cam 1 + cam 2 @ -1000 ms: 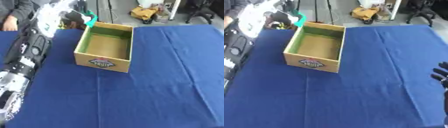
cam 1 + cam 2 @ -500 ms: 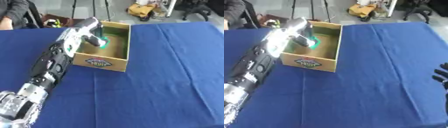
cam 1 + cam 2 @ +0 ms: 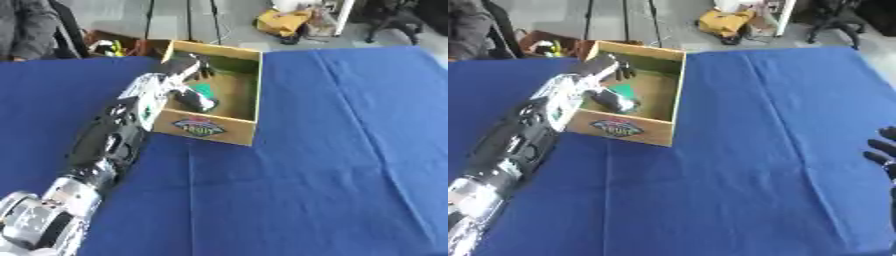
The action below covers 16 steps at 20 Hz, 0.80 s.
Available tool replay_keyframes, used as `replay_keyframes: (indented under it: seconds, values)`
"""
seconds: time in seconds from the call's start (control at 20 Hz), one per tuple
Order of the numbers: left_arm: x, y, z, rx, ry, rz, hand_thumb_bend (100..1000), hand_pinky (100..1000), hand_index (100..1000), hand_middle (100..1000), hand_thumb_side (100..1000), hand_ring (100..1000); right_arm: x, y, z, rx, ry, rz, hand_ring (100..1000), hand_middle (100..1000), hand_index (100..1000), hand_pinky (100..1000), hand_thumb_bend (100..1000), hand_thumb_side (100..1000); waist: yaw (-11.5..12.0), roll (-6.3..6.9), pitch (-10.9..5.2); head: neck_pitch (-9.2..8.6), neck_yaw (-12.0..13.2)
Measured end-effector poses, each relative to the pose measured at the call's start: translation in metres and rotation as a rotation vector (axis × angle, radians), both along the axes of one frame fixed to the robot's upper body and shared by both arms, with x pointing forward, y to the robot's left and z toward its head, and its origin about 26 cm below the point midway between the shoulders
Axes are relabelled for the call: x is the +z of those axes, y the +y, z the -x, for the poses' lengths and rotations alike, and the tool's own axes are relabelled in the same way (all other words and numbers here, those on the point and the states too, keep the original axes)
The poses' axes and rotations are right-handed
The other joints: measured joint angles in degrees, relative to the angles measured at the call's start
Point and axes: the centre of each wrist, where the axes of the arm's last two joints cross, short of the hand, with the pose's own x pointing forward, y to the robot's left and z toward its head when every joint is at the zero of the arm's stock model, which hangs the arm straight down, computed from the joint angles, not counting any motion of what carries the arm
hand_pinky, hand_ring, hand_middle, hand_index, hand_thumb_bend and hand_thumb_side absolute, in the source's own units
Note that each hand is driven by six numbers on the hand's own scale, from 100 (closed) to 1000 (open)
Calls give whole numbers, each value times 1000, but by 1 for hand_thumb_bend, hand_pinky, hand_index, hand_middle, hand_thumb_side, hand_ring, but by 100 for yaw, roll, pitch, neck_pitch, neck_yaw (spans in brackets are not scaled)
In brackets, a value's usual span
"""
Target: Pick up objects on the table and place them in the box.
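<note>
Inside box (image 3: 248,131), left robot hand (image 3: 194,80) open over green object (image 3: 204,89); right robot hand (image 3: 883,150) idle, fingers relaxed.

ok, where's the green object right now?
Inside the box, left-centre in both eye views, on its floor under the left hand reaching over the box's left wall: green object.

Tan box (image 3: 246,131), green inside; green object (image 3: 204,90); blue tablecloth (image 3: 332,165); black-silver left hand (image 3: 185,67).

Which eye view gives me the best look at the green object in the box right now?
The left eye view: the green object shows beside the left hand inside the box. The right eye view shows the same patch, about as much, partly covered by the hand.
</note>
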Motion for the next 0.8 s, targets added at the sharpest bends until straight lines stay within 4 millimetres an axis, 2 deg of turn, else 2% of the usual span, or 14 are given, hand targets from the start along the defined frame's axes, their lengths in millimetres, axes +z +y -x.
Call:
replay_keyframes:
  seconds: [0.05,0.15,0.3,0.35,0.45,0.55,0.7,0.75,0.8]
  values:
    - [2,-1,0,-11,-19,3,1000,915,861,844,820,894,-1,0,1,-1,2,-1,749,761,796,716,100,902,38,-2,-17,0,-11]
    - [8,0,2,-32,-68,25,1000,926,859,856,924,897,-3,-1,2,-4,8,-1,749,761,795,715,100,901,118,-7,-50,1,-47]
    - [26,5,4,-63,-170,94,1000,915,843,841,952,880,-5,-3,4,-12,14,-3,749,761,795,715,100,901,305,-56,-105,30,-107]
    - [34,10,5,-71,-211,120,1000,902,826,822,992,860,-5,-4,4,-14,13,-3,749,761,795,714,100,899,360,-72,-135,53,-129]
    - [48,19,8,-87,-290,173,1000,883,800,794,1000,833,-5,-6,5,-23,12,-3,749,761,795,714,100,897,546,-85,-191,97,-183]
    - [54,38,14,-85,-358,220,1000,870,789,783,1000,821,-5,-8,5,-32,7,-2,749,761,795,714,100,896,787,-103,-244,123,-250]
    - [51,75,26,-60,-443,289,1000,831,771,755,1000,787,-2,-14,6,-48,-5,5,749,762,796,715,104,894,1135,-144,-285,158,-356]
    - [49,85,31,-50,-467,311,974,816,755,739,959,774,-1,-15,6,-53,-9,8,749,762,796,715,107,893,1230,-144,-286,160,-396]
    - [47,91,35,-40,-489,336,960,814,749,736,968,771,1,-17,7,-59,-16,11,749,763,797,715,109,892,1344,-136,-286,166,-441]
